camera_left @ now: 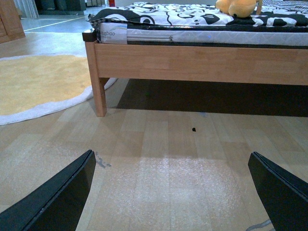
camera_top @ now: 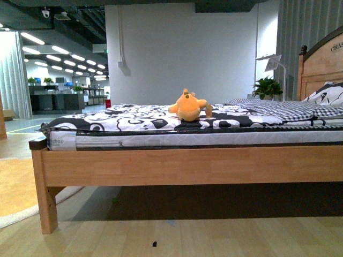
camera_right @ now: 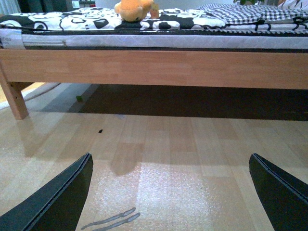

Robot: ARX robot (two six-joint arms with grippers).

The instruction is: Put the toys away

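A yellow-orange plush toy (camera_top: 188,106) lies on the black-and-white patterned bedding of a wooden bed (camera_top: 182,166), near the middle of the mattress. The same toy (camera_left: 238,6) shows in the left wrist view and the toy (camera_right: 135,9) again in the right wrist view, each time far off on the bed. My left gripper (camera_left: 171,192) is open, low over bare wooden floor. My right gripper (camera_right: 171,192) is open too, also over the floor with nothing between its fingers. Neither arm appears in the front view.
The bed's side rail and corner leg (camera_top: 45,203) stand between me and the toy. A yellow round rug (camera_left: 33,84) lies on the floor to the left. A checked blanket (camera_top: 292,111), headboard (camera_top: 321,64) and potted plant (camera_top: 267,87) are at the right.
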